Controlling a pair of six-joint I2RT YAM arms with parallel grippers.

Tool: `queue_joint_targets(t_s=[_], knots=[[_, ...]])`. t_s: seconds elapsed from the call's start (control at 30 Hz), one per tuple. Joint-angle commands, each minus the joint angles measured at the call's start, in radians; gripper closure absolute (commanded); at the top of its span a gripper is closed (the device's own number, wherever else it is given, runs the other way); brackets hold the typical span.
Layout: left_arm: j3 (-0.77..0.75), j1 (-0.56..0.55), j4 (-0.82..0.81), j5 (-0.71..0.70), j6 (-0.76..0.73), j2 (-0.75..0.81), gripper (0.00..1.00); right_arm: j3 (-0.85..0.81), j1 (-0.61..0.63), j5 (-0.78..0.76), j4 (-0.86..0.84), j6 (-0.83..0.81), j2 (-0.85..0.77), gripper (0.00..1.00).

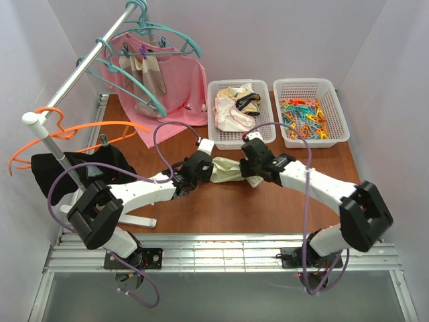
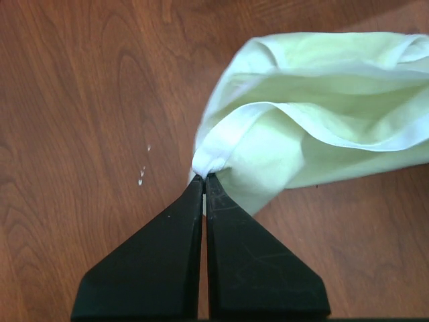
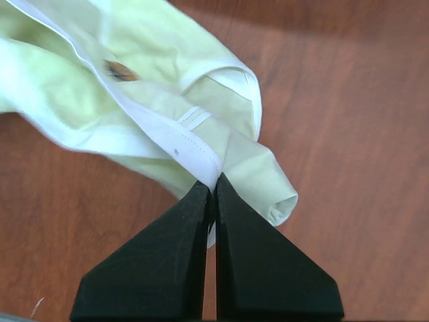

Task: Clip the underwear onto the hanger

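Observation:
The underwear (image 1: 228, 170), pale cream-yellow briefs with white edging, hangs crumpled between my two grippers just above the brown table. My left gripper (image 1: 205, 169) is shut on the white-edged fabric at the briefs' left end (image 2: 204, 176). At the right end, my right gripper (image 1: 251, 171) is shut on the white waistband (image 3: 213, 185). The underwear (image 2: 322, 107) fills the upper right of the left wrist view and the underwear (image 3: 100, 87) the upper left of the right wrist view. Teal-green hangers (image 1: 144, 30) hang on the rail at the back left; which one is the task's hanger I cannot tell.
A pink garment (image 1: 177, 84) hangs behind the teal hangers. An orange hanger (image 1: 67, 131) and a black garment (image 1: 77, 168) sit at the left by the rail stand. One white basket (image 1: 240, 114) holds other underwear; a second basket (image 1: 310, 113) holds coloured clips.

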State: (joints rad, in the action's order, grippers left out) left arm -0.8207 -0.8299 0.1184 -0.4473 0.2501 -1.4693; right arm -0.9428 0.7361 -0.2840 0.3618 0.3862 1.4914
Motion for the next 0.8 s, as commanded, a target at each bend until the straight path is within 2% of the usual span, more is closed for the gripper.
queue_joint_targets(t_s=[0.0,0.1,0.17,0.3,0.4,0.47,0.57,0.6,0.67,0.77], knots=[[-0.069,0.003,-0.065,0.008,-0.055,-0.060,1.00,-0.070,0.005,-0.098,0.112,-0.030,-0.141,0.99],[-0.191,0.003,-0.114,0.018,-0.086,-0.141,1.00,-0.108,0.003,-0.170,0.248,-0.043,-0.253,0.99],[-0.239,0.003,-0.112,0.006,-0.106,-0.178,1.00,-0.131,0.005,-0.190,0.279,-0.055,-0.296,0.99],[-0.275,0.003,-0.271,-0.027,-0.152,-0.200,1.00,-0.151,0.005,-0.163,0.348,-0.069,-0.382,0.99],[-0.227,0.003,-0.333,-0.065,-0.144,-0.212,1.00,-0.081,0.032,-0.054,0.344,-0.066,-0.384,0.99],[-0.128,0.003,-0.355,-0.070,-0.117,-0.210,1.00,-0.038,0.078,-0.028,0.324,-0.050,-0.370,0.99],[0.019,0.005,-0.362,-0.056,-0.019,-0.188,1.00,0.019,0.198,0.055,0.264,-0.030,-0.339,0.99],[0.050,0.003,-0.355,-0.060,0.003,-0.178,1.00,0.036,0.262,0.110,0.212,-0.030,-0.318,0.99],[0.098,0.003,-0.321,-0.089,0.086,-0.148,1.00,0.038,0.313,0.175,0.171,-0.053,-0.281,0.99],[0.147,0.003,-0.217,-0.140,0.176,-0.108,0.77,0.027,0.393,0.268,0.100,-0.084,-0.206,0.99]])
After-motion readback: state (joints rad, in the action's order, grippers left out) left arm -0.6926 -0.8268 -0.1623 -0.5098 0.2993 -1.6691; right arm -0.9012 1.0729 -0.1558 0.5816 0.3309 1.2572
